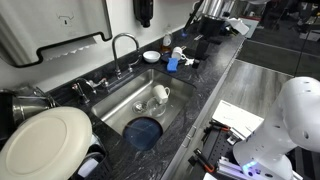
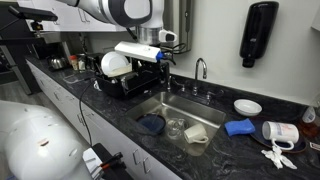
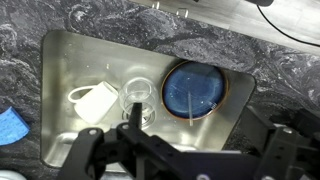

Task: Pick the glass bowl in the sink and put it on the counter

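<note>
Glass bowl (image 3: 137,97), clear, apparently round

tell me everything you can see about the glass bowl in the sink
The glass bowl is small, round, clear and colourless, so the steel shows through it. It stands upright, mouth up, on the floor of the sink, between the white cup and the dark blue dish, close to both; whether it touches them is unclear.
</note>
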`<state>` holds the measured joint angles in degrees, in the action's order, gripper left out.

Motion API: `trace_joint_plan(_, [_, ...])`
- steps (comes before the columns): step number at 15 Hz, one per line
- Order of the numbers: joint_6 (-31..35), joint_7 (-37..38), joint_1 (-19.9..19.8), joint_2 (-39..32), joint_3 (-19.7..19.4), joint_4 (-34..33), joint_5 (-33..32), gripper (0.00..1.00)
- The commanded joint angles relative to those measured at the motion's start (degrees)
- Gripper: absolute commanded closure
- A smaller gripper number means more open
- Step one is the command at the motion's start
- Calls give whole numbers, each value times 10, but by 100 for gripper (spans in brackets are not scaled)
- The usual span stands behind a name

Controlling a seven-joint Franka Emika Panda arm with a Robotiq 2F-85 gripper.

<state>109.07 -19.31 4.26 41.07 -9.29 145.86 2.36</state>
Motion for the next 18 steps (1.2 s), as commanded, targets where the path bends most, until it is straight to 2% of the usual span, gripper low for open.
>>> trace_joint_plan(1, [-2, -3, -6, -1, 5, -1, 4, 0])
trace_joint_plan(15, [-2, -3, -6, -1, 5, -1, 4, 0])
trace_joint_plan(18, [19, 86, -34, -51, 33, -7, -20, 0])
